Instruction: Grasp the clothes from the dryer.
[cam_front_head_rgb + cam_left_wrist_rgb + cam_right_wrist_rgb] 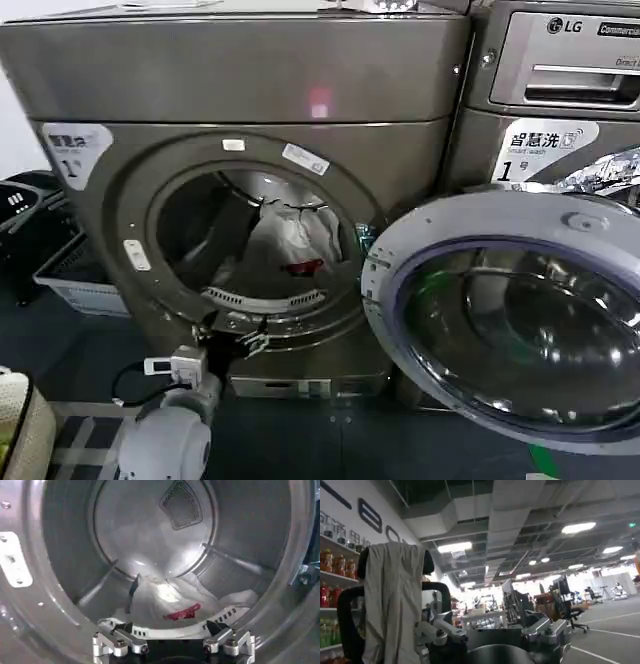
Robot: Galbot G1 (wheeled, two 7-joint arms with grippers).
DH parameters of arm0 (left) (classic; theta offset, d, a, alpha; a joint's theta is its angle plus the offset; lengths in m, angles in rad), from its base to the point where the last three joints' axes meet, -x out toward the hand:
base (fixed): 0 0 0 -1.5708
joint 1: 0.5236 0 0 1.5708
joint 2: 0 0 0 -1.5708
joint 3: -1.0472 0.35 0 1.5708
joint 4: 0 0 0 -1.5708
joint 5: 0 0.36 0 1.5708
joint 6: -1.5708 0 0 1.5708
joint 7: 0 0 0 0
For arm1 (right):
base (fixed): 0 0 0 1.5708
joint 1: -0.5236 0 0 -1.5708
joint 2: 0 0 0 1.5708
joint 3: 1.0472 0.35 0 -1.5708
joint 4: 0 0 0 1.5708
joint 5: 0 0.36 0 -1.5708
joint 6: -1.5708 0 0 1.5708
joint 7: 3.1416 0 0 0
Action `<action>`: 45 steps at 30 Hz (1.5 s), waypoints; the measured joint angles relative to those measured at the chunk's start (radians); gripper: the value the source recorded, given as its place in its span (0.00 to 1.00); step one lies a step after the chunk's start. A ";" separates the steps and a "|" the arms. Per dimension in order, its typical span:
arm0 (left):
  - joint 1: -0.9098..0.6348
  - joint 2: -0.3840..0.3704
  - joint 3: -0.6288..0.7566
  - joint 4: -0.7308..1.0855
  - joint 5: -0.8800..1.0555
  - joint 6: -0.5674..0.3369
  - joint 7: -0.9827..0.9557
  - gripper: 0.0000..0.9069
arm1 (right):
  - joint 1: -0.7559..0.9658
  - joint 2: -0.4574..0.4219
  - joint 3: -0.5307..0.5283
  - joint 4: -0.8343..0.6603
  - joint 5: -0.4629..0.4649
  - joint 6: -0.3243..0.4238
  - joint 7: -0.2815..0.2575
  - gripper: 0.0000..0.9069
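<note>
The dryer (240, 80) stands in front of me with its round porthole open. Inside the drum lie the clothes (285, 235), a white and pale grey heap (167, 597) with a small red piece (182, 613) on its near side and a dark bit (134, 586) at one edge. My left gripper (230, 335) hovers at the porthole's lower rim, just outside the drum. In the left wrist view the left gripper (170, 632) is open, nothing between its fingers, and short of the clothes. My right gripper (490, 630) is open and empty, pointing out into the room.
The dryer's door (500, 320) hangs open to the right, in front of the LG machine (560, 90). Laundry baskets (70, 275) sit on the floor to the left of the dryer. A chair draped with beige cloth (392, 600) stands near the right gripper.
</note>
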State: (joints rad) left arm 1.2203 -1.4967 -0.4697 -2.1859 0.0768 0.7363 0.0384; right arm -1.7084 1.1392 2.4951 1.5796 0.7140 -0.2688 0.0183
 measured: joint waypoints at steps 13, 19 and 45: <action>-0.018 0.000 0.002 0.016 -0.018 0.000 -0.016 1.00 | -0.002 -0.012 0.001 -0.012 -0.005 0.001 0.000 1.00; -0.017 -0.005 0.001 0.019 -0.027 0.000 -0.026 1.00 | 0.001 -0.015 0.001 -0.017 -0.010 0.003 -0.001 1.00; -0.026 -0.027 0.017 0.037 -0.011 0.000 -0.014 1.00 | -0.005 -0.004 -0.002 -0.033 -0.013 0.030 -0.008 1.00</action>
State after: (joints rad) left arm 1.1947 -1.5233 -0.4529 -2.1488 0.0662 0.7363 0.0245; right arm -1.7138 1.1355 2.4935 1.5470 0.7012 -0.2384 0.0099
